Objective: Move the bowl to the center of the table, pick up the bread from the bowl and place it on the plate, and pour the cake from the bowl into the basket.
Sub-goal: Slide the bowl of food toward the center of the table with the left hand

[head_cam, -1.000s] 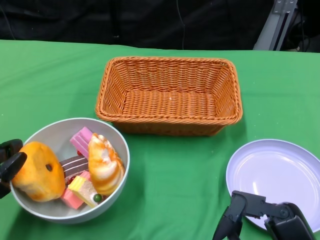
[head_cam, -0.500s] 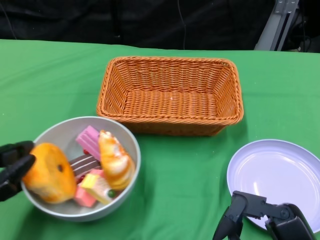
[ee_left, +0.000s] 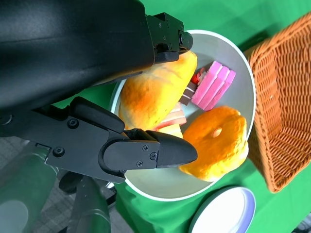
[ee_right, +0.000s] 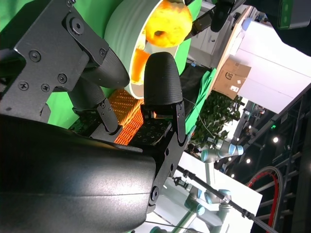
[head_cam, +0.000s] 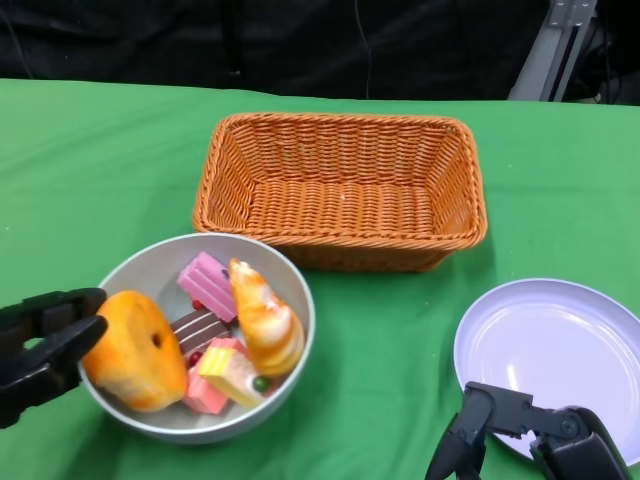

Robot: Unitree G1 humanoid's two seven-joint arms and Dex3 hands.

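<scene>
Our left hand [head_cam: 45, 345] has slid the bowl [head_cam: 150, 268] along the green worktop [head_cam: 380, 330] toward the middle — a second ago its right edge was just past the basket [head_cam: 340, 190]'s near left corner, and now it reaches further right, close in front of the basket wall. The hand has travelled with it: the fingers [head_cam: 60, 305] lie spread along the bowl's left rim, and the left wrist view shows one finger inside the rim and one outside, so we judge the open hand is pushing the bowl along by its rim.

The load has ridden along without spilling. The round orange bread [head_cam: 135, 350] sits at the bowl's left side, nearest that hand, a swirled pastry [head_cam: 265, 320] leans on the side toward the basket, and the pink, chocolate and yellow cake pieces [head_cam: 215, 375] lie between them.

Our right hand [head_cam: 510, 435] has not stirred; it waits empty with its fingers nearly shut at the near left edge of the plate [head_cam: 560, 340], which lies right of the basket and nearer us.

We read the first step as nearly done — the bowl is still left of centre, so a little more sliding remains before the bread can be lifted.
</scene>
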